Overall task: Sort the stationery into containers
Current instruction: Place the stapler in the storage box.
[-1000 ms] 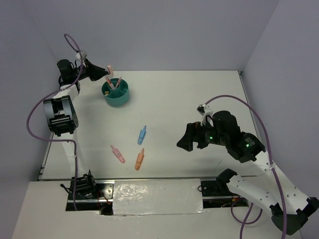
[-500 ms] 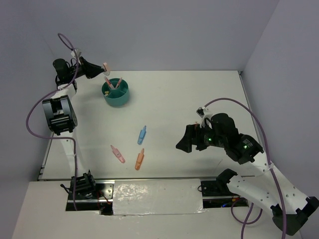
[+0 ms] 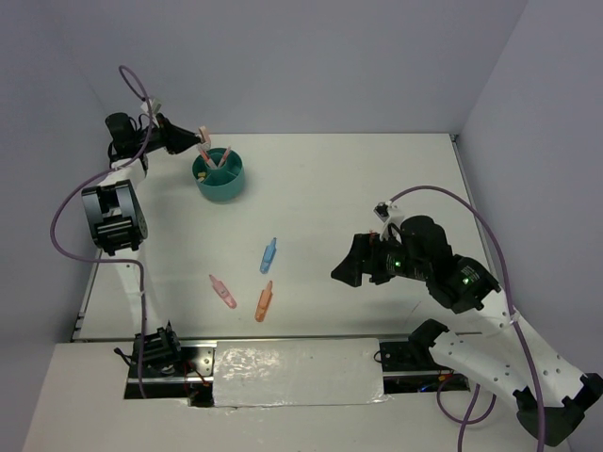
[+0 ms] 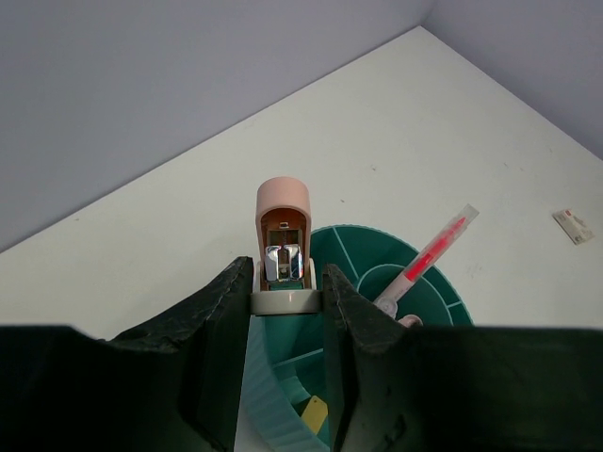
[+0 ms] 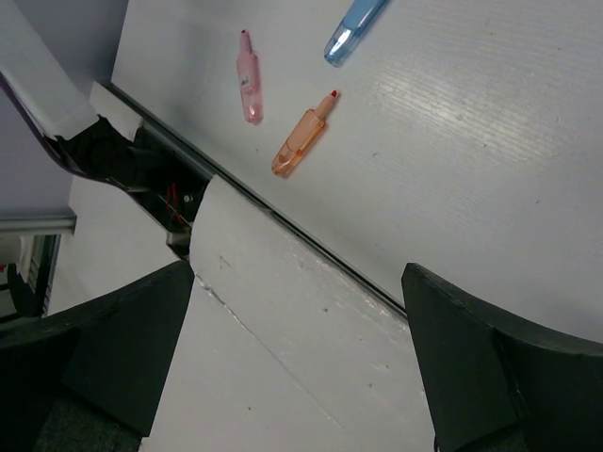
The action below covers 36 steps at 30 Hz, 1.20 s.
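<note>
The teal round organiser (image 3: pixel 219 174) stands at the far left of the table. It holds a pink pen (image 4: pixel 429 256) in its central cup and a small yellow item (image 4: pixel 314 412) in a ring compartment. My left gripper (image 3: pixel 201 139) is shut on a small pink and white item (image 4: pixel 283 247) and holds it just above the organiser's (image 4: pixel 377 282) far-left rim. A blue marker (image 3: pixel 268 255), a pink marker (image 3: pixel 222 291) and an orange marker (image 3: pixel 264 300) lie on the table. My right gripper (image 3: pixel 350 266) is open and empty, hovering to their right. The right wrist view shows the pink (image 5: pixel 248 77), orange (image 5: pixel 301 143) and blue (image 5: pixel 353 30) markers.
A white plate (image 3: pixel 297 372) covers the near edge between the arm bases. Grey walls close the table at the back and on both sides. A small label (image 4: pixel 573 226) lies on the table to the right of the organiser. Purple cables hang from both arms.
My left gripper rose a little with the pink and white item, then came back down over the organiser's rim. My right gripper drifted slightly left and lower, still open.
</note>
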{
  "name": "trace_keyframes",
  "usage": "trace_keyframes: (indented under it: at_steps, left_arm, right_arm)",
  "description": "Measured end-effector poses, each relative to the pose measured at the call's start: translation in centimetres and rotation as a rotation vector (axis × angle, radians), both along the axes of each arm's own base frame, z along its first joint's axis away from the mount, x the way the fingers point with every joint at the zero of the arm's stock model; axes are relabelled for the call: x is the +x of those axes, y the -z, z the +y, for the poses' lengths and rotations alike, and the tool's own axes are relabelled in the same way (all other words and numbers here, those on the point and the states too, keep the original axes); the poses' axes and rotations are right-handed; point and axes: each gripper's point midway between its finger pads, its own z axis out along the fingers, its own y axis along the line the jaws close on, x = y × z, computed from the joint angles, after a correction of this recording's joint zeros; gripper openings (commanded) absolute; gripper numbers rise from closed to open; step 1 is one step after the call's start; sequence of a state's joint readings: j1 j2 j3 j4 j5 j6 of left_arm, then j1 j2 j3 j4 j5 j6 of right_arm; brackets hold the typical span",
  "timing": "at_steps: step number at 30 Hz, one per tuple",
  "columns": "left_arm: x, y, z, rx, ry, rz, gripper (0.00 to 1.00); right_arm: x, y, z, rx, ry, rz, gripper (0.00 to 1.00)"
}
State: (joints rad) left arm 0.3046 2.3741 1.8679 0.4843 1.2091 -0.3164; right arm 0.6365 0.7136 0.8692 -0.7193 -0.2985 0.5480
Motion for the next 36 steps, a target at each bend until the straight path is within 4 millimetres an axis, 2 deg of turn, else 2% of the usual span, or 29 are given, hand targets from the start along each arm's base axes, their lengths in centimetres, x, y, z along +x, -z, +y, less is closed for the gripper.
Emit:
trace_keyframes:
  at_steps: [6,14,24,29,30,33,34,35,36]
  left_arm:
    - [-0.2,0.7,-1.4,0.005,0.025,0.014,0.21]
    - [-0.4,1.7,-3.0,0.018,0.054,0.041,0.31]
    - [-0.7,3.1,-2.9,0.042,0.043,0.075,0.39]
    - [-0.7,3.2,-2.8,0.044,0.040,0.081,0.43]
    - [-0.7,3.2,-2.8,0.043,0.040,0.081,0.48]
    - [-0.6,3.2,-2.8,0.040,0.039,0.083,0.48]
    - [-0.6,3.1,-2.7,0.038,0.036,0.085,0.50]
    - [-0.6,3.1,-2.7,0.034,0.034,0.089,0.66]
    - [-0.6,3.0,-2.7,0.032,0.034,0.086,0.99]
  right_arm:
    - [-0.1,-0.2,0.0,0.009,0.013,0.001,1.00]
    - [-0.1,-0.6,-0.3,0.020,0.035,-0.013,1.00]
    - [0.0,-0.7,-0.5,0.020,0.046,-0.022,1.00]
    - [0.1,-0.7,-0.5,0.018,0.048,-0.023,1.00]
    - [0.1,-0.7,-0.5,0.017,0.048,-0.022,1.00]
    - [0.1,-0.6,-0.5,0.014,0.047,-0.019,1.00]
    - [0.2,-0.5,-0.5,0.013,0.047,-0.017,1.00]
    - [0.2,-0.5,-0.4,0.011,0.047,-0.015,1.00]
    - [0.2,-0.4,-0.4,0.009,0.046,-0.013,1.00]
